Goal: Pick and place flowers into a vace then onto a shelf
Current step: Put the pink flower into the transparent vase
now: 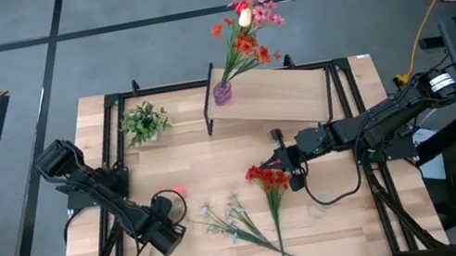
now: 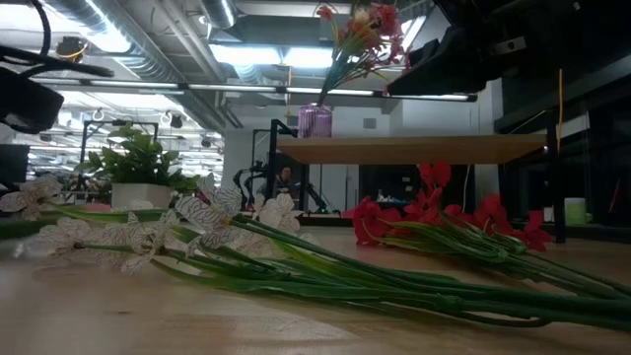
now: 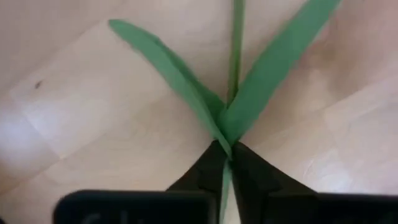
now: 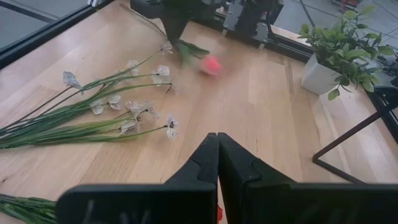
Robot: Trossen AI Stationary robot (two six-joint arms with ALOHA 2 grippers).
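Observation:
A pink-bloomed flower point(image 4: 211, 64) with a green stem and leaves point(image 3: 236, 56) is at the table's left part, and my left gripper point(image 3: 227, 149) points down, shut on its stem; the high view shows that gripper point(image 1: 172, 208) beside the bloom point(image 1: 180, 191). White flowers point(image 1: 235, 221) and red flowers point(image 1: 267, 178) lie flat on the tabletop. A purple vase point(image 1: 222, 93) with several blooms stands on the shelf point(image 1: 289, 98). My right gripper point(image 4: 217, 140) hovers shut above the red flowers, touching nothing. My left gripper pinches the flower's stem point(image 3: 227, 127) between its two fingers point(image 3: 208, 171), just where two long leaves branch off. The fingers come from above, pointing down. The stem runs away from the fingers along the tabletop; whether it is lifted clear I cannot tell.
A small green potted plant point(image 1: 144, 122) stands at the far left of the table. The shelf's black legs point(image 1: 208, 113) rise at the far middle. Black frame rails point(image 1: 112, 139) run along the table's sides. Bare wood point(image 1: 215, 163) lies between the arms.

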